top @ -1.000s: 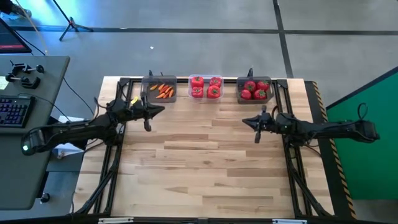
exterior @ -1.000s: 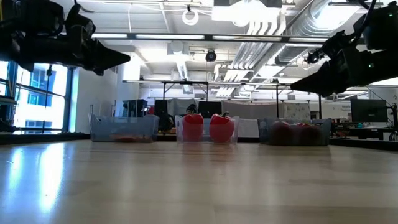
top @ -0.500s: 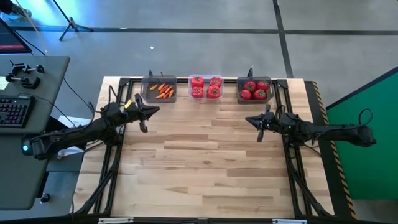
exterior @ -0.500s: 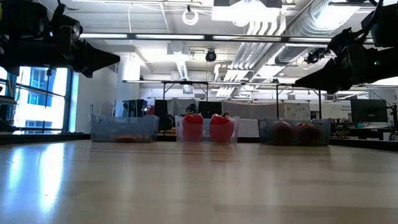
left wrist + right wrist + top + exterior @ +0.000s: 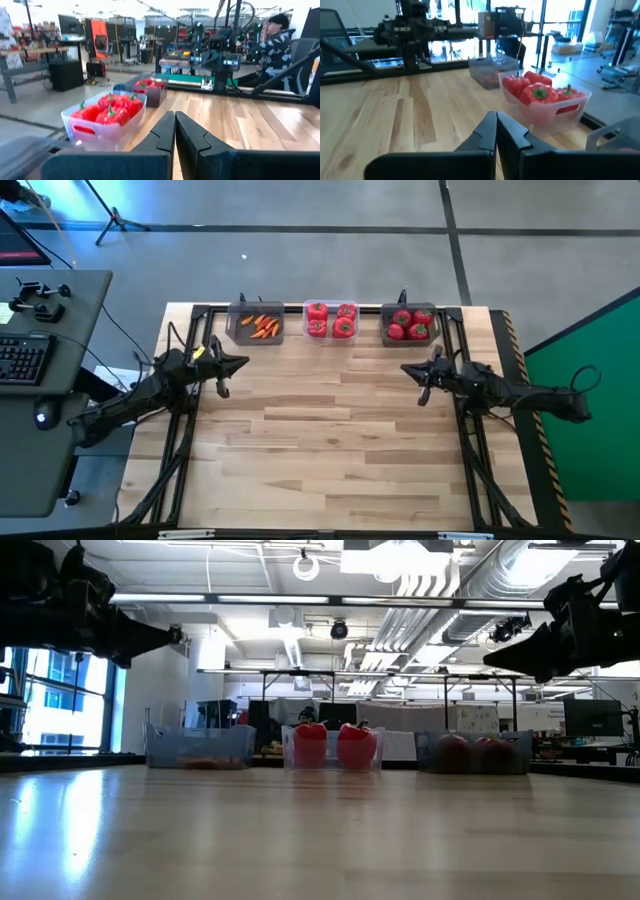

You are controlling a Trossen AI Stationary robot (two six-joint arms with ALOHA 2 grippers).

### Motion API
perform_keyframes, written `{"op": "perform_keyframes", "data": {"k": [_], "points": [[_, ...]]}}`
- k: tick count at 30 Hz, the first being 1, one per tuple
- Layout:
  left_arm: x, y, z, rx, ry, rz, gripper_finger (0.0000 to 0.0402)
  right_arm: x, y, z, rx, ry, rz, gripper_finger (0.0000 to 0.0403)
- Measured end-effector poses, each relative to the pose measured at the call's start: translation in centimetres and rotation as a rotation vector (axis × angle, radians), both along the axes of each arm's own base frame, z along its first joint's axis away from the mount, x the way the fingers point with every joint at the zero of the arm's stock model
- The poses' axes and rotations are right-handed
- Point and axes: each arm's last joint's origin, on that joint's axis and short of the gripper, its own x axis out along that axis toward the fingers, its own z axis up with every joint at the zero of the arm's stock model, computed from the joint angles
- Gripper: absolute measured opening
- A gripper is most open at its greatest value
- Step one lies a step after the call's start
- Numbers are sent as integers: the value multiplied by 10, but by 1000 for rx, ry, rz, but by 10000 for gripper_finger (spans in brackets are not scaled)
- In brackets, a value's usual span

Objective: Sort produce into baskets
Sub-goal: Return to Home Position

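Three bins stand in a row at the table's far edge. The left dark grey bin (image 5: 256,325) holds orange carrot pieces (image 5: 264,328). The clear middle bin (image 5: 331,320) holds red bell peppers (image 5: 330,745). The right dark grey bin (image 5: 408,325) holds red tomatoes (image 5: 408,325). My left gripper (image 5: 243,361) is shut and empty, raised above the table's left side, in front of the carrot bin. My right gripper (image 5: 404,368) is shut and empty, raised above the right side, in front of the tomato bin. In the wrist views the fingers of each meet (image 5: 175,131) (image 5: 496,130).
A black frame (image 5: 200,315) runs along the table's far edge and both sides. A desk with a keyboard (image 5: 22,358) stands left of the table. A person (image 5: 272,40) sits beyond the table's right side. The wooden top (image 5: 330,440) in front of the bins is bare.
Both arms have drawn back from the table's middle: my left gripper toward the left edge, my right gripper toward the right edge. Both stay shut and raised. The bins and produce have not moved.
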Motion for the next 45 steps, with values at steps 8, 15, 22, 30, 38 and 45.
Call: {"op": "perform_keyframes", "data": {"k": [8, 15, 22, 30, 38, 45], "points": [[0, 0, -1, -9, 2, -13, 0, -4, 0, 5, -31, -47, -16, 0], [1, -1, -2, -13, 12, -32, 0, -3, 1, 5, -8, -63, 14, 0], [1, -1, -1, 11, 15, -53, 0, -3, -1, 7, -26, -76, 135, 0], [1, -2, -1, -42, 1, -71, 0, -6, -12, 2, -31, -15, -15, 0], [3, -1, -3, -116, 7, -71, 0, -7, -16, 0, -57, 13, -47, 0], [4, 0, -5, -162, 24, -66, 0, -7, -16, 0, -56, 17, -46, 0]]}}
